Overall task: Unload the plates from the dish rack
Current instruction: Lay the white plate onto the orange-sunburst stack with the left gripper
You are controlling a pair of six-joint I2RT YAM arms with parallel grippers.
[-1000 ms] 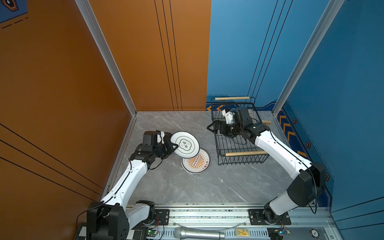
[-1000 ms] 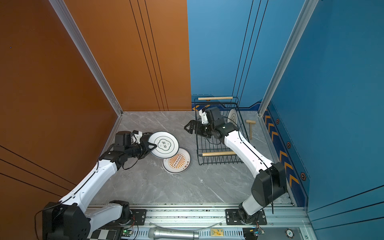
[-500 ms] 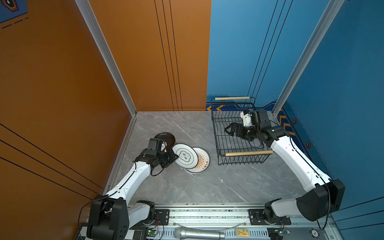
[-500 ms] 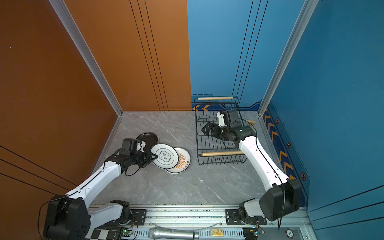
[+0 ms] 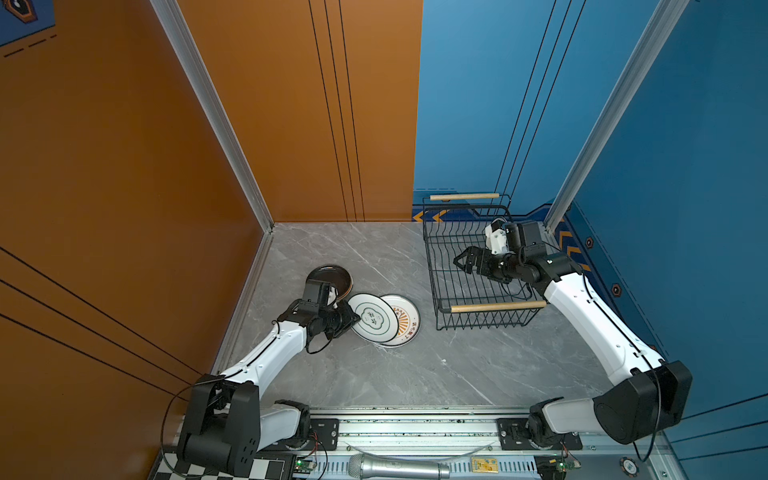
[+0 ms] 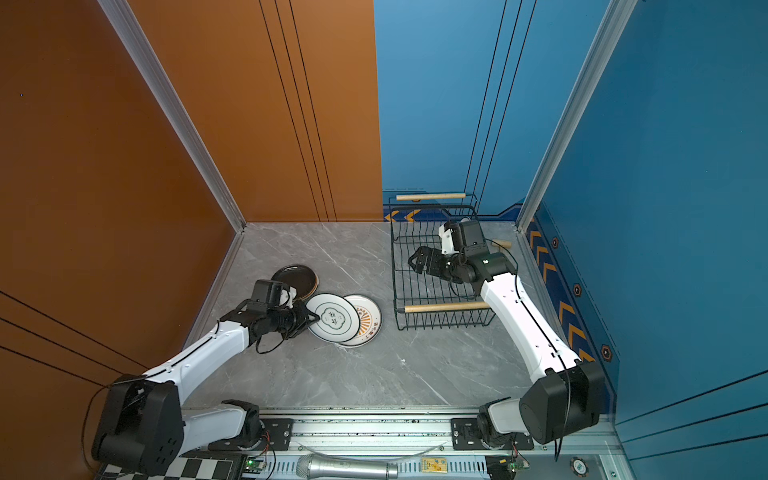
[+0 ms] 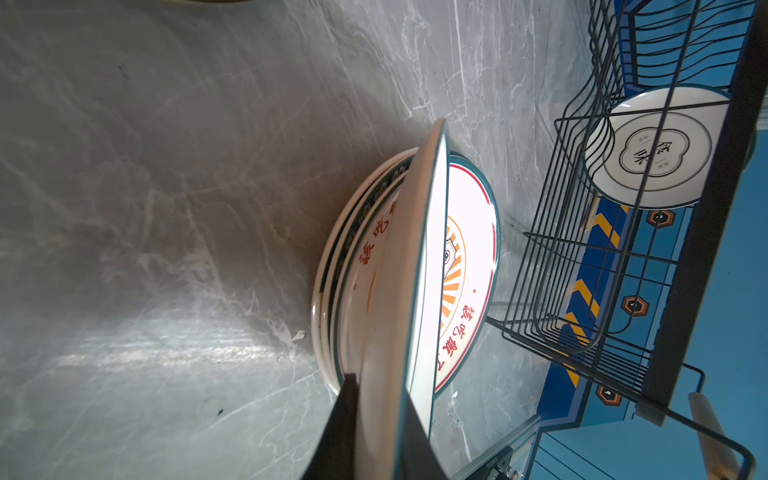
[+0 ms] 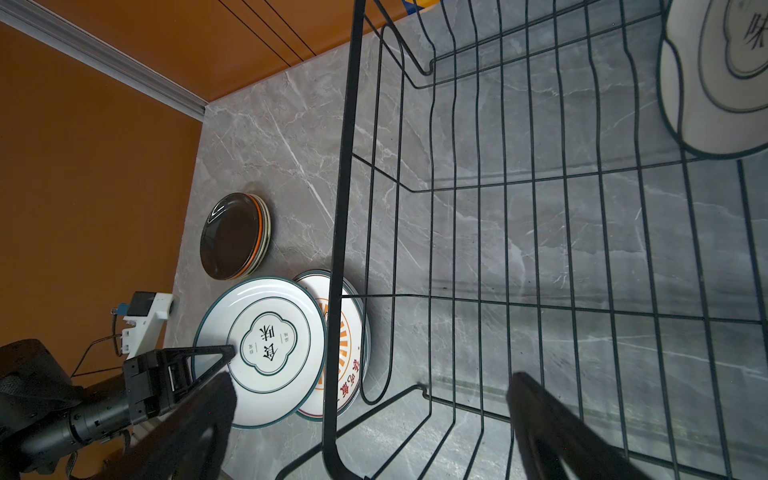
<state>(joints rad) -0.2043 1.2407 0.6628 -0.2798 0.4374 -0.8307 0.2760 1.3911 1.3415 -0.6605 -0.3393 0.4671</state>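
The plate you are handling, a large white plate [image 5: 372, 318] with a dark rim and a clover-shaped print in its centre, is outside the dish rack [image 5: 482, 322]. It is on the left part of the grey table [image 5: 374, 374]. It lies tilted and partly covers a stack of large plates [image 5: 405, 320], whose top plate has an orange sunburst print. I cannot tell whether its far edge touches that stack.

Your left gripper [image 5: 351, 318] pinches this plate at the rim on the side nearest to the arm. In the left wrist view the rim passes between the two dark fingers [image 7: 338, 432], one on each face of the plate, and the jaws are nearly together.

Just behind the left gripper is a second stack of smaller plates [image 5: 328, 280]. A black one is on top, and orange and cream edges show under it in the right wrist view [image 8: 232, 237].

The dish rack stands on the right part of the table, near the back wall and well apart from both stacks. One white plate with a printed centre [image 7: 652, 149] stands upright in it at the far end. The other slots that you can see hold nothing.

Your right gripper [image 5: 461, 264] hangs over the inside of the rack. Its jaws are spread wide. In the right wrist view the two fingers [image 8: 552, 424] are far apart with only the wire floor between them, so it holds and touches nothing.
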